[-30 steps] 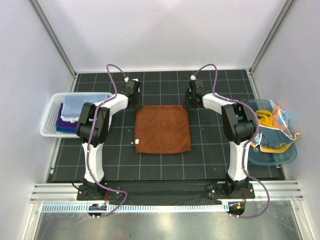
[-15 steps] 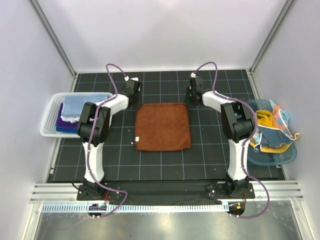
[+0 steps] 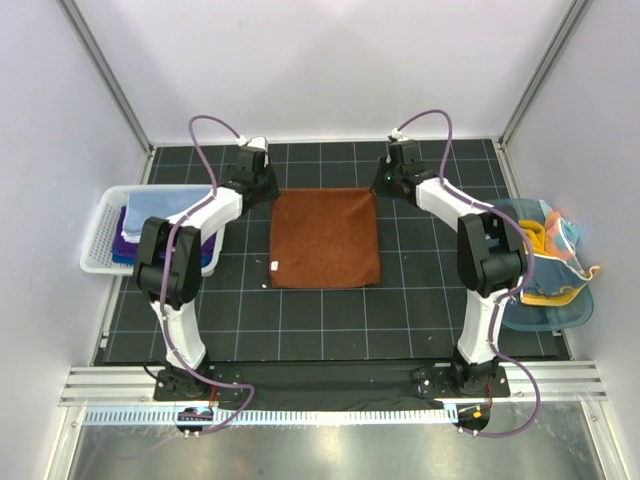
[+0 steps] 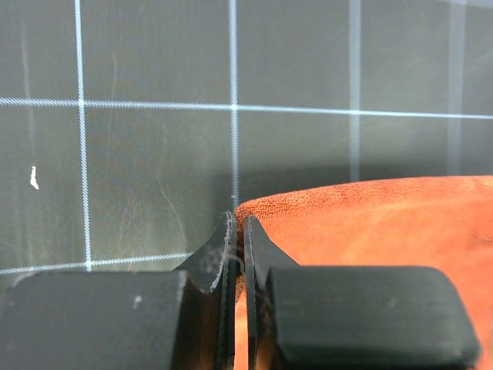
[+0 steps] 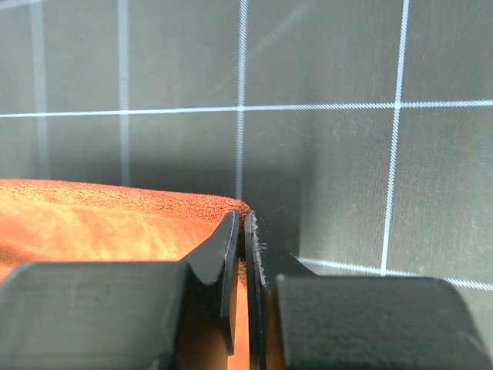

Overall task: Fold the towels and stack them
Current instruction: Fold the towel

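A rust brown towel (image 3: 325,238) lies spread on the black gridded mat in the middle. My left gripper (image 3: 266,190) is shut on its far left corner; the left wrist view shows my gripper (image 4: 237,223) with the orange cloth (image 4: 370,220) pinched between the jaws. My right gripper (image 3: 383,186) is shut on the far right corner, seen in the right wrist view where my gripper (image 5: 240,220) pinches the cloth (image 5: 100,220). Folded light blue and purple towels (image 3: 160,210) lie in the basket. Mixed-colour towels (image 3: 545,255) sit in the teal tub.
A white slatted basket (image 3: 98,240) stands at the left edge of the mat. A teal round tub (image 3: 560,312) stands at the right edge. White walls and metal posts close in the back and both sides.
Both grippers moved toward the far edge of the mat, pulling the rust brown towel's far corners with them. The towel shifted away from the arm bases and stretched longer.
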`<state>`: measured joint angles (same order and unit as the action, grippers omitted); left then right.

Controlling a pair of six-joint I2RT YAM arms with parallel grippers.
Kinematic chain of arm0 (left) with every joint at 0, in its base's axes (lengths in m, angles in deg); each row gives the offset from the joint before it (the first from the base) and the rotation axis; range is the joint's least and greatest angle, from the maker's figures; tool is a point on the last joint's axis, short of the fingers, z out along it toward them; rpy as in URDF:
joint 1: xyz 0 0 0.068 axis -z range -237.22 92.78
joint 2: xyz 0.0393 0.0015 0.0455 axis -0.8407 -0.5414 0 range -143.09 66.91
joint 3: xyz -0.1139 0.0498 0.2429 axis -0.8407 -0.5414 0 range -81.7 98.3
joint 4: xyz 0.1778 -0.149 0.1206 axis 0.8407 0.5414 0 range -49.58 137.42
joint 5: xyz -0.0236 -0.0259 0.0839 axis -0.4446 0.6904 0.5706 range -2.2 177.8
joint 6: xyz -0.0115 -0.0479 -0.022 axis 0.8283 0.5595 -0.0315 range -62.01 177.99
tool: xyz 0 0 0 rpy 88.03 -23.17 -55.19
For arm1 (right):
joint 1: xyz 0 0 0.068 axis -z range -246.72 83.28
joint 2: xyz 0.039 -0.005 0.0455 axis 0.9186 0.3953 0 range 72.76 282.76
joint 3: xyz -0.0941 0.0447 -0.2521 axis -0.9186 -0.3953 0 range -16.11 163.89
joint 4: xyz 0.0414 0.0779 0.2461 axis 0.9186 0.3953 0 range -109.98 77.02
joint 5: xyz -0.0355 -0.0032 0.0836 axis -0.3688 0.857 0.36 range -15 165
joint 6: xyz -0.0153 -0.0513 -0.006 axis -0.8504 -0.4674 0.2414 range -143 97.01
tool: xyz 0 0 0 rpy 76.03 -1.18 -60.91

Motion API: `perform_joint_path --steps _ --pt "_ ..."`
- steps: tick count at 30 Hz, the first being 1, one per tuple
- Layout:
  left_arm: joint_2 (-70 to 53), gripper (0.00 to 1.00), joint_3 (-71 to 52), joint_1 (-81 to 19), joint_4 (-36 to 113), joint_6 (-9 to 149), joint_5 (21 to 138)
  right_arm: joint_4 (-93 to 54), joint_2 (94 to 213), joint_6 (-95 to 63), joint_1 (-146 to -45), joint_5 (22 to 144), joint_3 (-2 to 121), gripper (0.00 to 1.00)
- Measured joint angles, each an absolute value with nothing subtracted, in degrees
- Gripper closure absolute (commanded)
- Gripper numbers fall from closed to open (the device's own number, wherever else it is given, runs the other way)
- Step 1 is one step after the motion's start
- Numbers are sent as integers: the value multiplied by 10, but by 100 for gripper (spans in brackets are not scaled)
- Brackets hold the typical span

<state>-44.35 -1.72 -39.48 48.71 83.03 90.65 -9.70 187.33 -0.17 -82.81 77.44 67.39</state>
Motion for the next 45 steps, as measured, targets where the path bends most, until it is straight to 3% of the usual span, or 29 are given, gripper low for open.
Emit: perform_joint_path --steps 23,45 --pt "-180 100 -304 -390 458 881 812 -119 1576 40 -893 765 352 99" --pt "-116 100 -402 -366 449 897 806 -130 1503 71 -909 747 237 99"
